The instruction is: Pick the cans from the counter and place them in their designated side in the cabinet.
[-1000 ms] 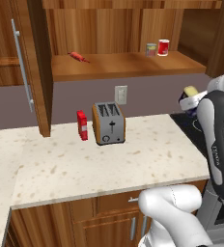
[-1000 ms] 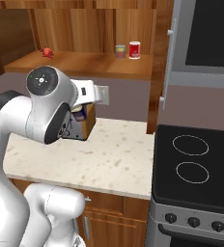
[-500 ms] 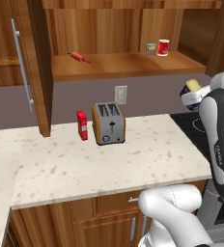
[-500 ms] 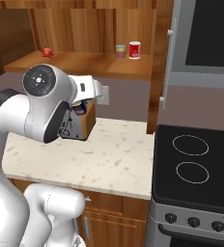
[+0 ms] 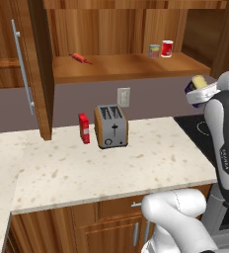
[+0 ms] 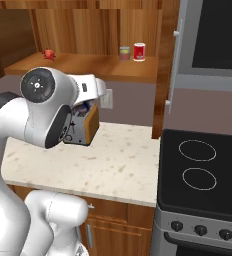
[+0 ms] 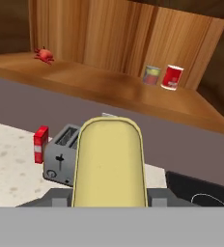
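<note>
One can [image 5: 155, 51] already sits on the cabinet [image 5: 136, 69] shelf, right end, beside a red can [image 5: 167, 48]. Another can [image 5: 199, 84] (dark, yellow top) is clenched in the gripper [image 5: 201, 96], held up off the worktop [image 5: 106, 168] past its right edge, above the stove [image 6: 208, 170]; judged approx. halfway, shelf placement left. Worktop, beige speckled stone: toaster [image 5: 111, 126] and red carton [image 5: 84, 128] nr back edge. Shelf left end: small red item [image 5: 79, 58]. Cabinet door [image 5: 18, 64] w/ long handle at left.
</note>
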